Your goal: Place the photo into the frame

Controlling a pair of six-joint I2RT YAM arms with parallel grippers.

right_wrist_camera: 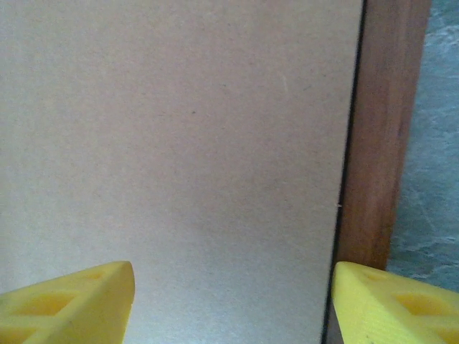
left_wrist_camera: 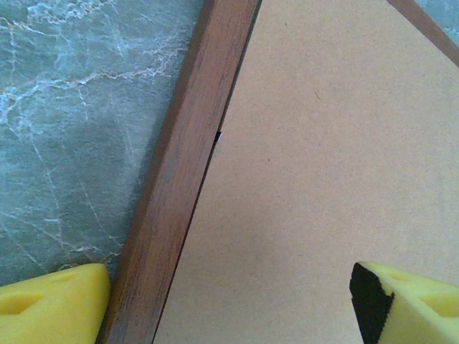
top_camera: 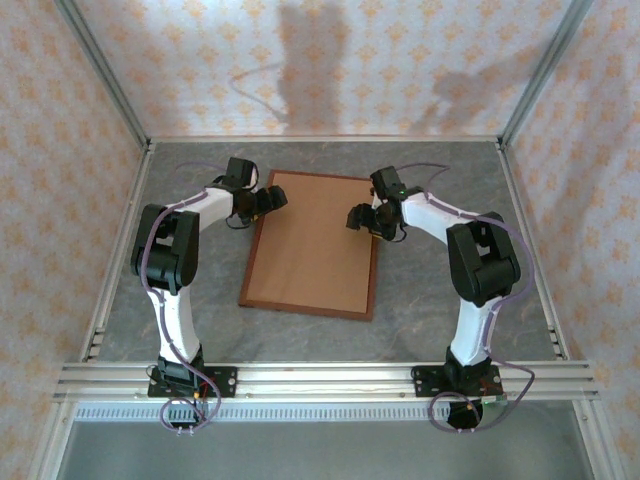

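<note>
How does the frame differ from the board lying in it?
The frame is dark reddish-brown with visible grain; the board is pale tan and plain. The frame is a narrow moulding round the outside; the board is a broad panel filling the opening. Both are rectangular and lie flat on the table.

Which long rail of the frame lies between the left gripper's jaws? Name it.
The left long rail, running between the left gripper's open jaws; the right long rail sits at the right gripper.
</note>
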